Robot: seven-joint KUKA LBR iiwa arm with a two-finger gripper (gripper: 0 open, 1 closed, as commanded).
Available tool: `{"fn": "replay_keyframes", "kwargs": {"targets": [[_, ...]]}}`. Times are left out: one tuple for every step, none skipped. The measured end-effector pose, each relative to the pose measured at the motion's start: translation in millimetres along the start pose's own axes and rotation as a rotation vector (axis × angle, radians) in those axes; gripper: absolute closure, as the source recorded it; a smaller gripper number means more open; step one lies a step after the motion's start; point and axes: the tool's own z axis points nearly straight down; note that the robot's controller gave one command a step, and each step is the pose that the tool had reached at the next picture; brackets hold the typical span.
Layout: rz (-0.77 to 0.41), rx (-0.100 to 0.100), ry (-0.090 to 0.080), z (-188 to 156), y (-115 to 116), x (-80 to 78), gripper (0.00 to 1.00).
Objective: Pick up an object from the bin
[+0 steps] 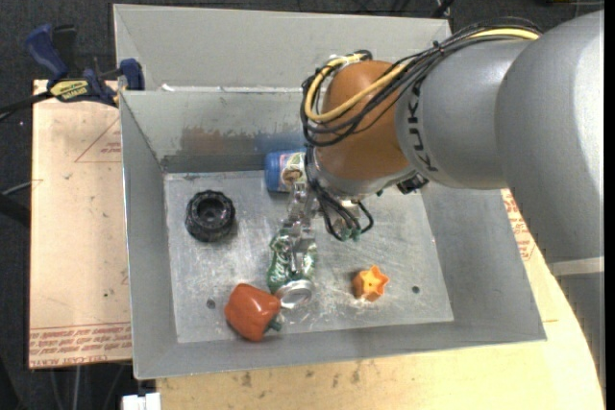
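Since the gripper (302, 211) hangs right over the crumpled green-and-silver metal can (292, 259) near the middle of the grey metal bin (144, 206), a straight descent onto its narrow upper end looks wisest; whether that gripper is open or closed I cannot tell; a black ribbed plastic ring (209, 214) lies at nine o'clock; a red rounded lump (250, 310) at seven, just beside the can; a blue cylinder (282, 170) at twelve; a small orange toy (369, 282) at five.
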Motion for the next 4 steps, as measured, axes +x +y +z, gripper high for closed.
{"fn": "replay_keyframes", "kwargs": {"targets": [[0.005, 0.006, 0.002, -19, -1, -6.8, 1.0], [-0.032, 0.01, 0.003, -81, 0, -0.9, 1.0], [-0.032, 0.01, 0.003, -81, 0, -0.9, 1.0], [-0.218, 0.01, -0.004, -241, -14, -1.5, 1.0]]}}
